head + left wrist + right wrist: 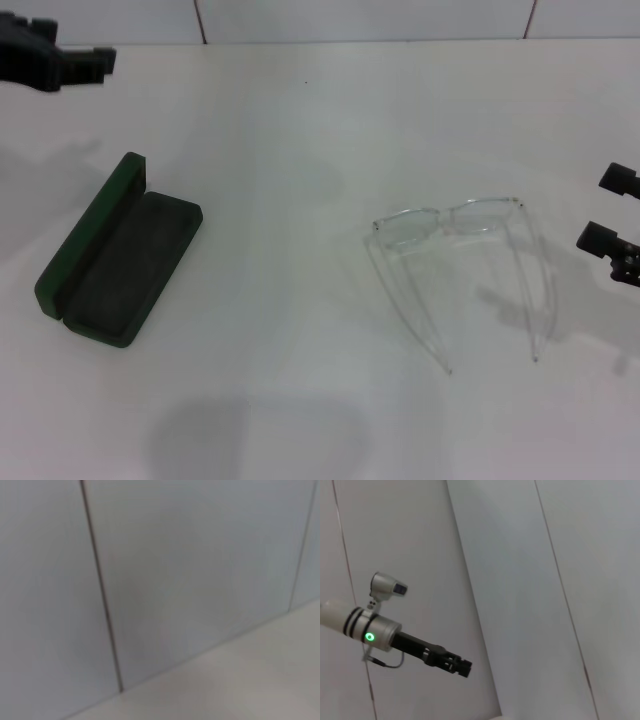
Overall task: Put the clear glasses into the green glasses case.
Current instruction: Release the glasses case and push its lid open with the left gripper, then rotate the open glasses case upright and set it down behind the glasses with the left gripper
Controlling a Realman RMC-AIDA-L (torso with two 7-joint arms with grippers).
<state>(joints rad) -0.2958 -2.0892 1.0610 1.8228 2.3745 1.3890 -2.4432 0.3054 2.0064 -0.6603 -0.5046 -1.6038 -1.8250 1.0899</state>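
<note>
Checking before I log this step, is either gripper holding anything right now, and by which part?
Nothing is held. The clear glasses lie alone on the table, the right gripper open beside them; the left gripper is far off.

The white table (300, 150) is stretching out in front of me, carrying 2 things well apart. The green glasses case (120, 255) is lying open toward my left, and the clear glasses (460, 265) are sitting unfolded toward my right.
</note>
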